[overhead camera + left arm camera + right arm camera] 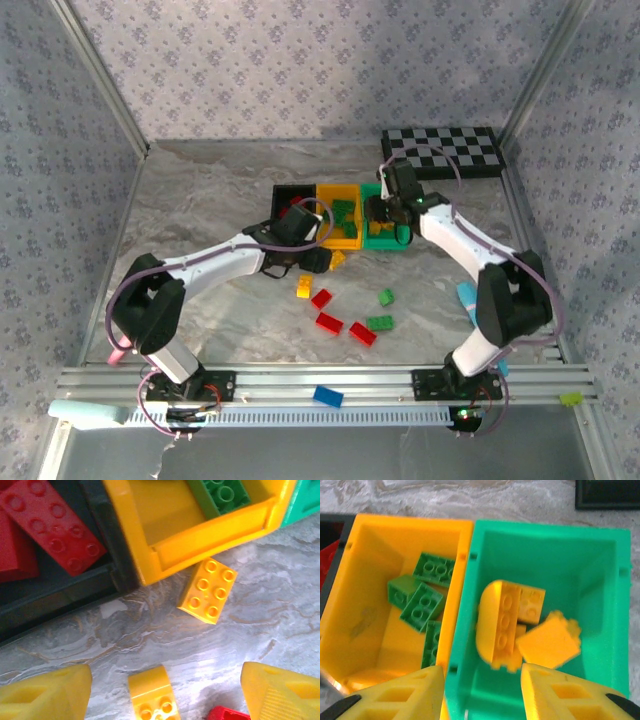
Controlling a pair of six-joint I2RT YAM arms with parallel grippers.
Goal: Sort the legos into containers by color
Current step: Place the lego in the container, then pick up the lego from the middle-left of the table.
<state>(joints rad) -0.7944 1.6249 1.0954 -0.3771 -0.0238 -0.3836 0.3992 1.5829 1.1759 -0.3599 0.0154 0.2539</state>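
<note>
Roughly half done: reds (50,525) lie in the black bin (60,602), greens (422,605) in the yellow bin (365,580), yellows (510,615) in the green bin (590,580). Several loose bricks (329,322) wait on the bench (200,200). Left fingers (45,695) and right fingers (565,695) gape, empty.

Yellow legos (520,625) inside the green bin (590,555)

- The far left of the table (200,190) lies bare, free for passage.
- The row of containers (340,243) blocks the middle; the checkerboard (445,150) fills the far right corner.
- Loose legos (329,322) dot the near middle, with gaps between them.
- The left tool (318,258) crowds the containers' near wall; the right tool (385,215) hangs over the green bin (600,580), partly filled with yellow bricks (510,615).
</note>
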